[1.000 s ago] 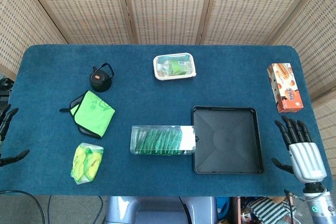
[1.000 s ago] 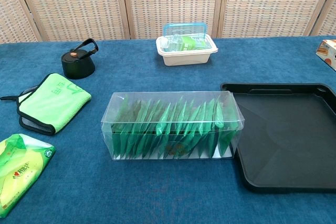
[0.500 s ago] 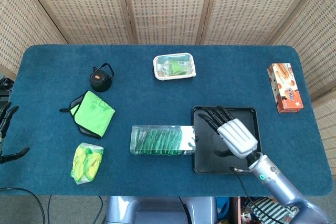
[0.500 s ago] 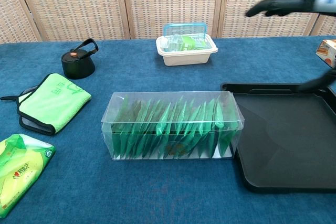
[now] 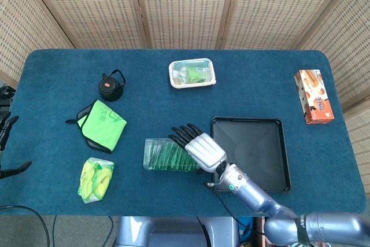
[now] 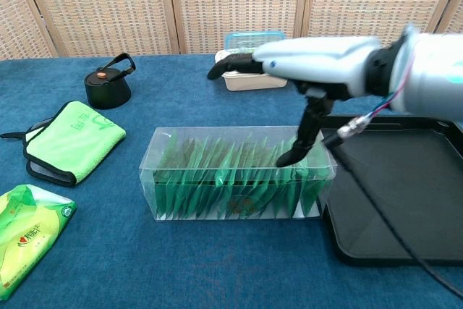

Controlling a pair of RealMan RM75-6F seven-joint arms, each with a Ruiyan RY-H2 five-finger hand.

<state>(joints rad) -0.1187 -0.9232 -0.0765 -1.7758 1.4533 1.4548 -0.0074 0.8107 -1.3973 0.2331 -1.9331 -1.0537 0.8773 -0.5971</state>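
Clear plastic box (image 6: 237,174) of upright green sachets lies beside the black tray (image 5: 263,148); right hand (image 5: 199,147) (fingers spread, released) has moved from tray to above it.

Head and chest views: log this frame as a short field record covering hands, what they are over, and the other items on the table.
right hand: open, fingers spread, above the clear box of green sachets; contact cannot be told
left hand: at the table's left edge, holding nothing
black tray: right of the box, touching its end
left side: black teapot, green cloth, yellow-green packet
far side: lidded food container
right edge: orange snack box
surface: blue tablecloth
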